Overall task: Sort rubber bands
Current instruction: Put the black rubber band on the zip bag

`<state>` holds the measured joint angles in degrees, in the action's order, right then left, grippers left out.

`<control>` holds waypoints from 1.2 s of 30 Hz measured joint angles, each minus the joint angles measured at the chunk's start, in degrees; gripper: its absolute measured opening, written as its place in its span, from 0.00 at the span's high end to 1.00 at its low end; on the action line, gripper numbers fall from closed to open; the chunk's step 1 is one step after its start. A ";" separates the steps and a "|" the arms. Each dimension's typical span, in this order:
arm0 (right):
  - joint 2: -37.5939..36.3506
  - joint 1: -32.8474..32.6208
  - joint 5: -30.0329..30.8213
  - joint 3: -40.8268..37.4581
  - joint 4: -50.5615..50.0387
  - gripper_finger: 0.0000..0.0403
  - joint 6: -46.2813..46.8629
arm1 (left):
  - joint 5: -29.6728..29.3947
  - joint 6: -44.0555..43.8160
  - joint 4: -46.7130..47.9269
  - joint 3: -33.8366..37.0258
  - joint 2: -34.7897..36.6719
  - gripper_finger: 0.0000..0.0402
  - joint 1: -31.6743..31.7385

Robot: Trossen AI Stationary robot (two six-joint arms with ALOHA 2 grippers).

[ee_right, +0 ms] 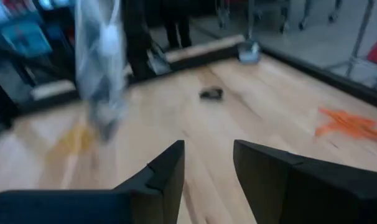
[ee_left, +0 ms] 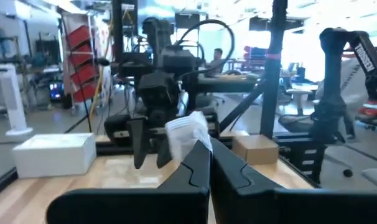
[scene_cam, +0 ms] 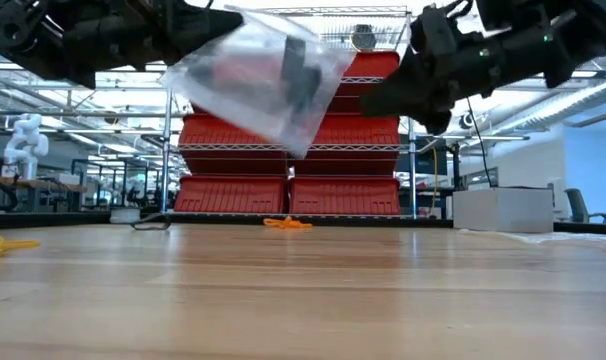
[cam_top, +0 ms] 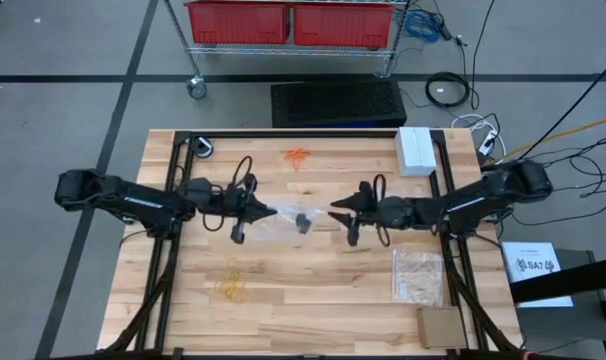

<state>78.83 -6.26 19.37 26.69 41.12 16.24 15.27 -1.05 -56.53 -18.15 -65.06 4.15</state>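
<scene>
1. Hanging above mid-bench, a clear bag (cam_top: pixel 288 215) holding black rubber bands (cam_top: pixel 303 220) is pinched by the closed left gripper (cam_top: pixel 268 212), long axis running left-right.
2. The right gripper (cam_top: pixel 335 208) hovers beside it, fingers apart, empty.
3. Orange rubber bands (cam_top: pixel 297 157) lie far-centre; yellow rubber bands (cam_top: pixel 232 287) near-left.

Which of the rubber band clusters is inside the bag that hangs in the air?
The black bands: they sit inside the clear bag held up by the left pincer. The orange bands and yellow bands lie loose on the table.
</scene>
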 joint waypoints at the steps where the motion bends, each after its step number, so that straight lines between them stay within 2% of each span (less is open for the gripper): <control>1: 0.99 0.20 -0.53 -0.10 2.95 0.65 -0.47 | 0.04 0.30 -0.24 0.00 -0.02 1.00 -0.23; 7: 5.91 0.59 -10.44 1.06 14.35 0.57 -1.98 | 0.13 0.38 -1.29 0.02 -0.04 1.00 -0.45; 12: 8.03 0.61 -10.65 2.85 16.12 0.55 -2.55 | -0.24 0.36 -1.64 0.02 -0.04 1.00 -0.47; 16: 8.24 0.66 -8.70 4.64 15.71 0.65 -4.95 | -0.35 0.40 -1.59 0.02 -0.04 1.00 -0.45; 20: 8.24 0.67 -7.46 6.40 15.68 0.90 -8.47 | -0.74 -0.01 -1.53 0.02 -0.04 1.00 -0.43; 22: 8.24 0.50 -7.38 7.03 15.62 0.97 -10.02 | -0.95 -0.12 -1.36 0.02 -0.04 1.00 -0.43; 29: 7.03 0.20 -7.36 9.83 8.15 1.00 -11.87 | -3.52 -3.02 2.82 0.02 -0.04 0.97 -0.40; 36: 4.83 -0.24 -7.09 13.71 -1.65 1.00 -14.38 | -6.44 -3.07 5.42 0.02 -0.04 0.79 -0.38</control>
<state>83.66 -6.50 12.27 40.40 39.48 1.86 8.82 -4.12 -51.11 -18.13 -65.10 3.77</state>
